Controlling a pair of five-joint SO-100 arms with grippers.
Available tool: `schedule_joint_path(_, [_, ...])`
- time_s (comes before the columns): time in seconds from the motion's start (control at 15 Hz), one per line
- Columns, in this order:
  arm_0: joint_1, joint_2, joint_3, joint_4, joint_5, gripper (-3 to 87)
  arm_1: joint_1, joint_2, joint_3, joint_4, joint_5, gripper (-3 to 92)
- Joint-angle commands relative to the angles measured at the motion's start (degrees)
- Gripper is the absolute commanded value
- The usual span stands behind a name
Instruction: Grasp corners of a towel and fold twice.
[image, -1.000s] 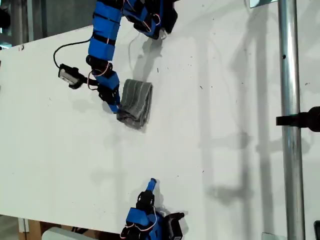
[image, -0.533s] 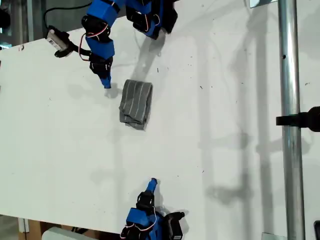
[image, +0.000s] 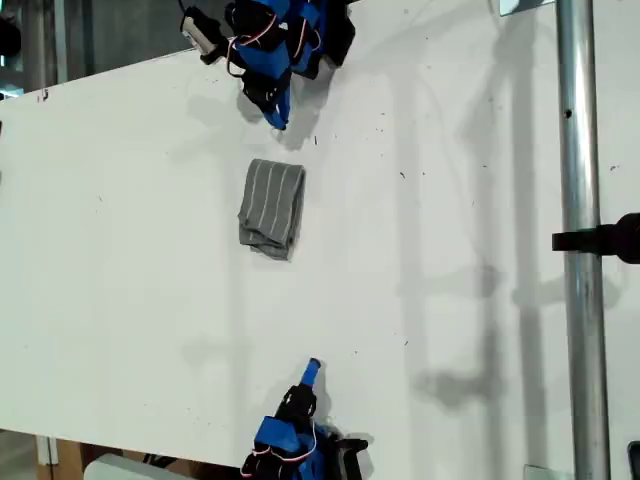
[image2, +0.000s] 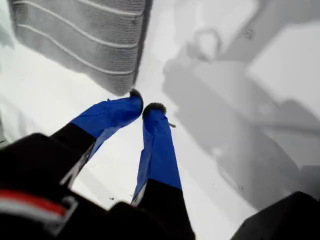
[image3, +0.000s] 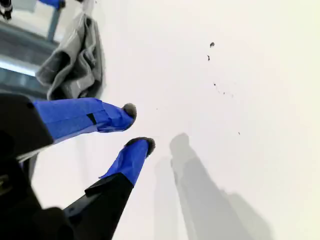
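Note:
The grey striped towel (image: 272, 208) lies folded into a narrow strip on the white table (image: 450, 300), and neither gripper touches it. Its striped flat end shows in the first wrist view (image2: 85, 35), its crumpled layered end in the second wrist view (image3: 75, 60). My first gripper (image: 277, 120) hangs just beyond the towel's far end, near the top of the exterior view, its blue fingertips (image2: 145, 101) almost together with nothing between them. My second gripper (image: 311, 368) rests near the table's bottom edge in the exterior view, well short of the towel, its jaws (image3: 138, 127) slightly apart and empty.
A vertical metal pole (image: 580, 250) with a black clamp (image: 605, 240) stands at the exterior view's right. The first arm's base (image: 300, 30) sits at the table's top edge. Small dark specks (image3: 211, 45) mark the table surface.
My first arm has pulled back from the towel's left edge to the top of the exterior view. The towel lies still where it was left. The second arm has barely moved.

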Motion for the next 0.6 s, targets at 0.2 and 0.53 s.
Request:
schedule_joint_path(0.2, [0.26, 0.35, 0.35, 0.35, 2.81, 8.5, -5.71, 0.00, -0.44, 1.58, -4.92, 8.5])
schedule_joint_path(0.53, [0.26, 0.35, 0.35, 0.35, 2.81, 8.5, -7.03, 0.00, -0.44, 1.58, -4.83, 8.5])
